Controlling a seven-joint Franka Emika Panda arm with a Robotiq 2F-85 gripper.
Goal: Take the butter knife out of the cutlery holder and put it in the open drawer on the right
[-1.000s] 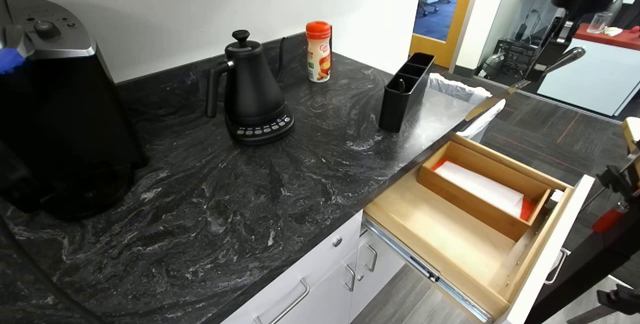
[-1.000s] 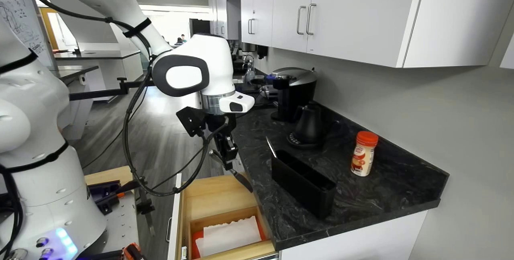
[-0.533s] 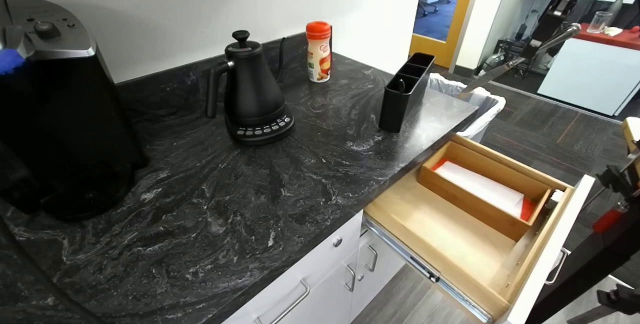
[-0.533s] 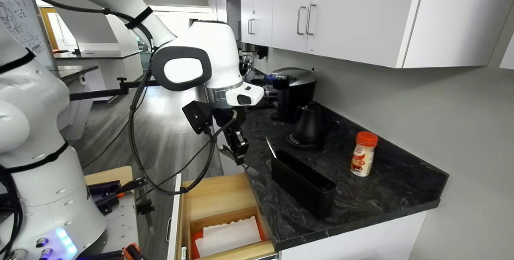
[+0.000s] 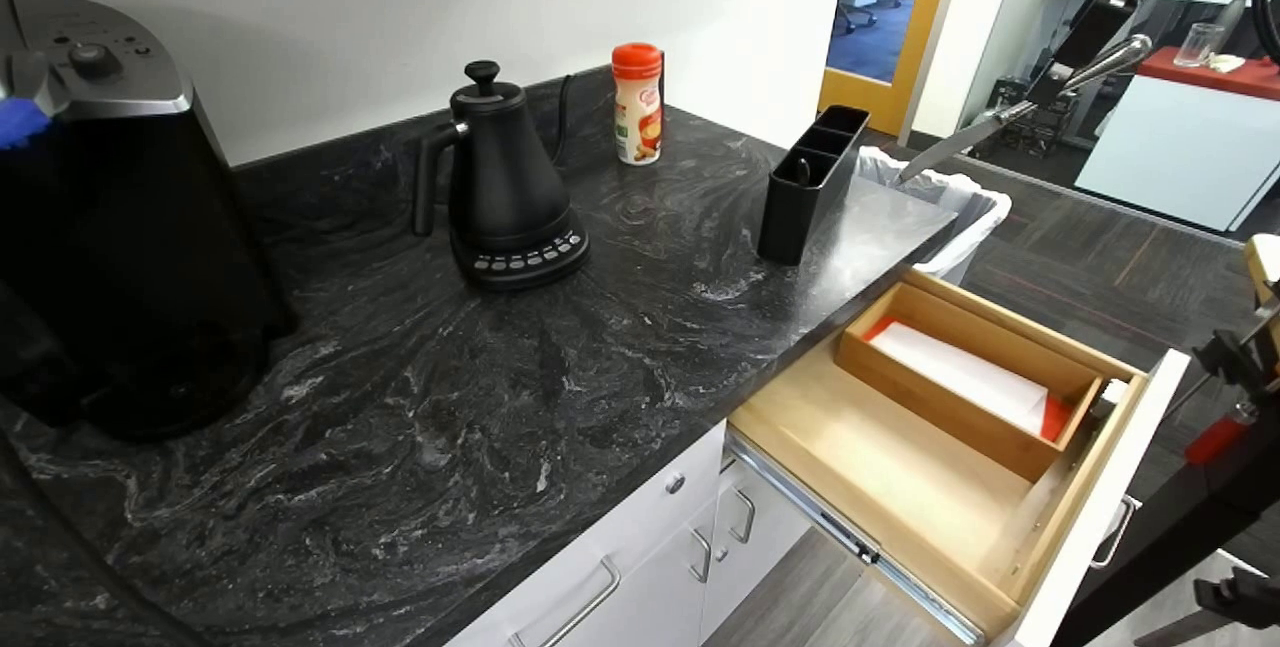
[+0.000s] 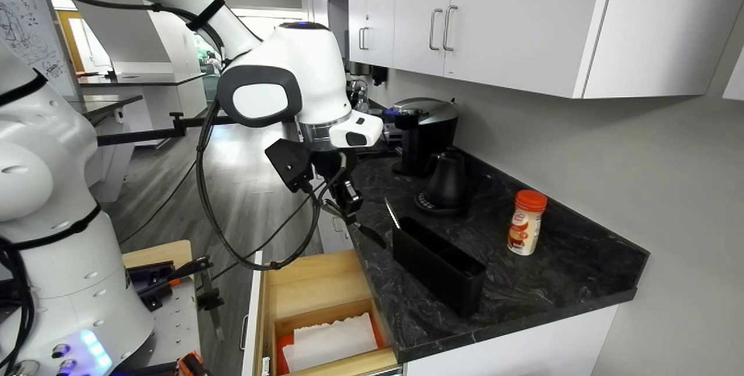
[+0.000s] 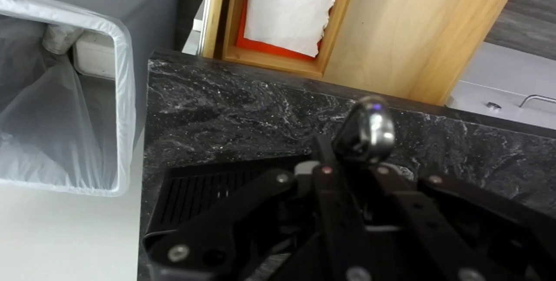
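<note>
My gripper (image 5: 1048, 87) is shut on the silvery butter knife (image 5: 955, 145) and holds it in the air, tilted. In an exterior view the gripper (image 6: 350, 217) is above the counter edge, with the dark-looking blade (image 6: 370, 235) pointing toward the black cutlery holder (image 6: 433, 262). In the wrist view the shiny handle end (image 7: 369, 129) sticks out past the fingers (image 7: 347, 170), and the blade is hidden. The cutlery holder (image 5: 785, 212) stands on the counter with another slender utensil (image 6: 393, 213) in it. The open drawer (image 5: 900, 422) is below the counter edge; it also shows in the wrist view (image 7: 399, 29).
A wooden divider tray (image 5: 945, 407) with white paper sits in the drawer. A black kettle (image 5: 510, 167), a creamer bottle (image 5: 638, 112) and a coffee machine (image 5: 130, 227) stand on the counter. A lined bin (image 7: 124, 111) is beside the counter end. White cabinets (image 6: 511, 21) hang above.
My gripper has risen and moved with the knife from over the drawer side toward the counter and the cutlery holder. It shifts only slightly in the last half second. Holder and drawer stay put.
</note>
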